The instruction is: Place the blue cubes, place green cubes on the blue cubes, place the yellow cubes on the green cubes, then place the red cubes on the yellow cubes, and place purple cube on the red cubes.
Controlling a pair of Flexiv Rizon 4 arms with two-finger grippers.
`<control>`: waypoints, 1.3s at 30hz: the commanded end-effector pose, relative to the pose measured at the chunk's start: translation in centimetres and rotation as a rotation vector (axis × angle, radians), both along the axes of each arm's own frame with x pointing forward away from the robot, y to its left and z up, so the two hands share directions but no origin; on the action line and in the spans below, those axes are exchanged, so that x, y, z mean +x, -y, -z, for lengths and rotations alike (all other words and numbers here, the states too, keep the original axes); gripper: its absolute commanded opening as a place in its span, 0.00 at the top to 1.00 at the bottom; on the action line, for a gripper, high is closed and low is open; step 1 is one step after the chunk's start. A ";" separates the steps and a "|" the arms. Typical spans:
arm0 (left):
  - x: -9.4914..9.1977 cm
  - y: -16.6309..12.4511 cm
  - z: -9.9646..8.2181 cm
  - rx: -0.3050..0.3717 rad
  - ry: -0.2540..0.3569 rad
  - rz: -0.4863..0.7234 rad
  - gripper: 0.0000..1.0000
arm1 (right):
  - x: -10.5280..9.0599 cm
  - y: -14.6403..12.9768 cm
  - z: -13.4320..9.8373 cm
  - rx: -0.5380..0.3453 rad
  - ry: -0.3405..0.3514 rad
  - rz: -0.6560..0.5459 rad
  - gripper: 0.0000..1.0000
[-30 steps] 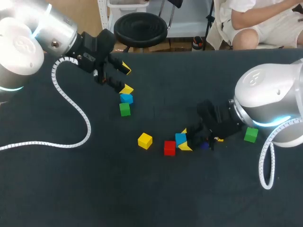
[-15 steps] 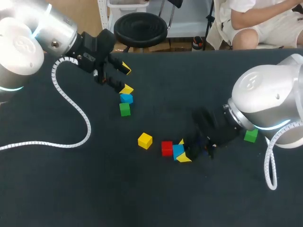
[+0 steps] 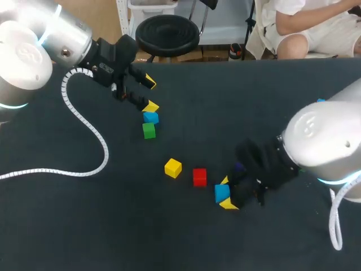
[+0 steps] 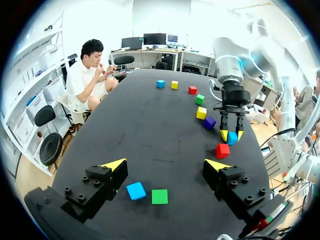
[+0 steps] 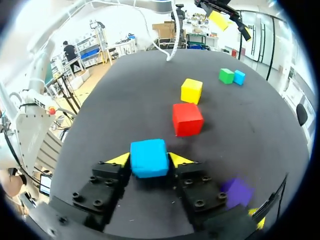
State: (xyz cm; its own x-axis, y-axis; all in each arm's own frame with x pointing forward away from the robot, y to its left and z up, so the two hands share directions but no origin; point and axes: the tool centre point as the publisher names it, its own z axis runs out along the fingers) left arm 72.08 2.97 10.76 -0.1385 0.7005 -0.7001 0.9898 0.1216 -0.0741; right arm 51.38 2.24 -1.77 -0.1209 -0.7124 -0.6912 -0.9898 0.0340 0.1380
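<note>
Right claw (image 3: 227, 193) opening around blue cube (image 5: 148, 158), bright, plain-faced, near red cube (image 5: 187, 119); left claw (image 4: 165, 164) released, spread wide.

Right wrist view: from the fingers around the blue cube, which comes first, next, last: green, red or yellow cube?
1. red cube, just ahead.
2. yellow cube, behind the red one.
3. green cube, farthest away.

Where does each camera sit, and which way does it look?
Head view: fixed above and behind the robot, looking down on the table; left arm and right arm show.
Left wrist view: on the left wrist, looking along the open left gripper across the table.
Right wrist view: on the right wrist, looking along the right gripper, opening around a blue cube.
Shared: the red cube shows in all three.
</note>
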 end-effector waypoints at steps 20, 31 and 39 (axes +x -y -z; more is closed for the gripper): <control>0.0 -0.1 0.0 -0.002 0.002 0.001 0.00 | 2.1 0.3 -1.7 -0.005 0.065 -0.122 0.00; 0.0 -0.1 0.0 -0.002 0.002 0.001 0.00 | 1.7 -0.3 -1.7 -0.013 0.053 -0.122 0.00; 0.0 -0.1 0.0 -0.002 0.002 0.001 0.00 | 1.7 -0.6 -1.3 -0.003 0.044 -0.126 0.50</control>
State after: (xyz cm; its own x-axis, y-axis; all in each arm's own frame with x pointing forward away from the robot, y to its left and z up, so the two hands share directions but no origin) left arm 72.08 2.97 10.76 -0.1385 0.7005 -0.7001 0.9898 0.1216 -0.0741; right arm 52.85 2.69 -0.33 -0.0010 -0.7243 -0.6895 -0.9919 -0.0867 0.0925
